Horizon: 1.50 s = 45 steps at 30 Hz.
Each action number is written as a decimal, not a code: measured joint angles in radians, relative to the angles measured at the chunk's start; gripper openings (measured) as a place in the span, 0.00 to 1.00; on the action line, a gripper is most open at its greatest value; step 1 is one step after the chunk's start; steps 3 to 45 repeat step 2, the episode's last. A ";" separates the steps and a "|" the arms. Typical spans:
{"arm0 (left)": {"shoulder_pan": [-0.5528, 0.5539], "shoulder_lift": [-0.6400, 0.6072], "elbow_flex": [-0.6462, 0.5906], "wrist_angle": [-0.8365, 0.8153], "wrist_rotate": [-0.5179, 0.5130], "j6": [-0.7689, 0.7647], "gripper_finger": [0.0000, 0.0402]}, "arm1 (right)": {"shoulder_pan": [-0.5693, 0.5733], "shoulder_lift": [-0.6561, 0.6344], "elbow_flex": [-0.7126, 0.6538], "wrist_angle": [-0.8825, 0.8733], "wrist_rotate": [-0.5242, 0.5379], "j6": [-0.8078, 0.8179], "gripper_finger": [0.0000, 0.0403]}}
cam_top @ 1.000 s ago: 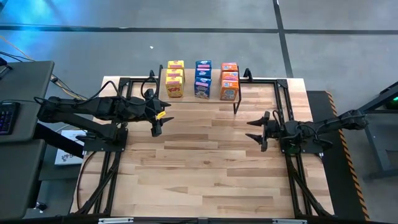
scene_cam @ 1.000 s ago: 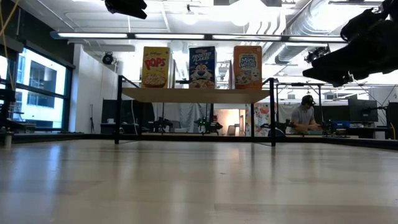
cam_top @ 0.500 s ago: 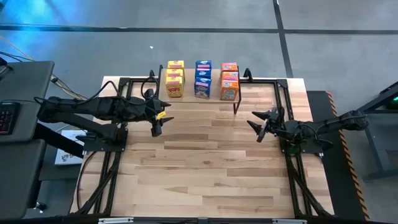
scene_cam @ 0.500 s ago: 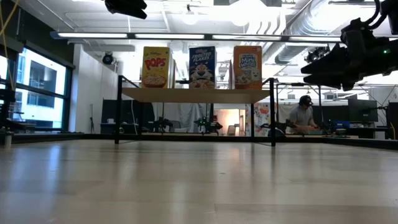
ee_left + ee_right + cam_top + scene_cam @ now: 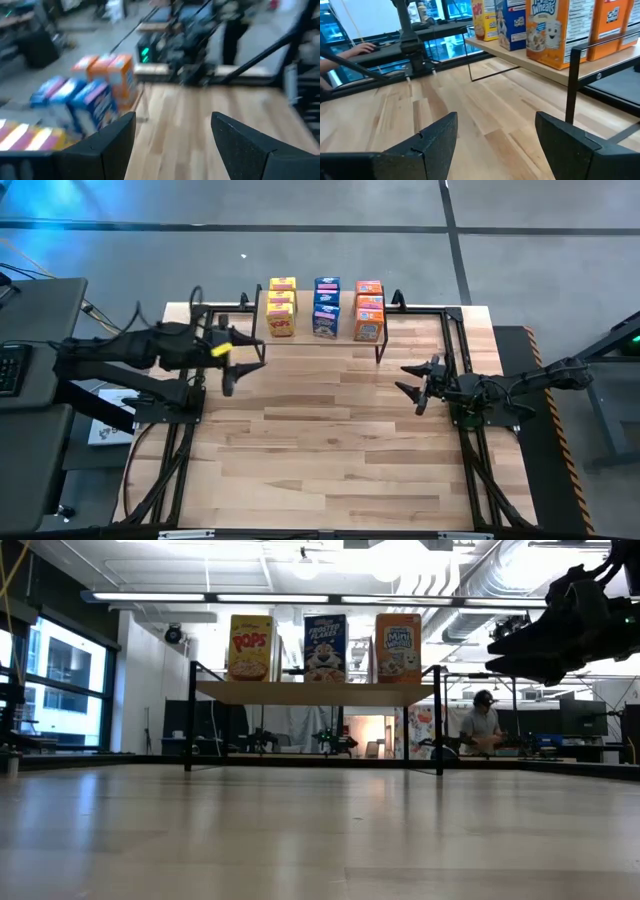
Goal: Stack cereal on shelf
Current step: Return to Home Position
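Note:
The cereal boxes stand upright on the shelf's wood plank [image 5: 315,692] at the table's far edge, in three rows: yellow [image 5: 282,305], blue [image 5: 326,306] and orange [image 5: 369,310]. The low view shows the front yellow [image 5: 250,647], blue [image 5: 325,647] and orange [image 5: 398,647] boxes. My left gripper [image 5: 245,367] hovers open over the table's left part, near the shelf's left end; its wrist view [image 5: 172,135] looks toward the boxes. My right gripper [image 5: 408,378] is open at the right, near the shelf's right leg [image 5: 572,85]. Neither holds anything.
A black metal frame [image 5: 450,330] runs along the table's sides and far end. The wood tabletop [image 5: 330,450] lies bare toward the near edge. A person [image 5: 483,730] sits beyond the table, and a hand [image 5: 362,48] shows at a desk.
My left gripper has risen and drawn back toward the table's left edge, tipping its fingers up; it has left the top of the low view. My right gripper has swung its fingers a little toward the far edge while staying at the same height. The boxes have not moved.

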 joint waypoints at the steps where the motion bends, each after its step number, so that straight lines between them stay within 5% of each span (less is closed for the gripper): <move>1: 0.000 -0.013 0.000 0.014 0.029 0.016 0.62 | 0.000 0.000 0.000 -0.001 -0.002 0.000 0.64; 45: 0.000 -0.026 0.000 0.023 0.061 0.028 0.62 | 0.000 0.000 0.000 -0.001 -0.003 0.000 0.64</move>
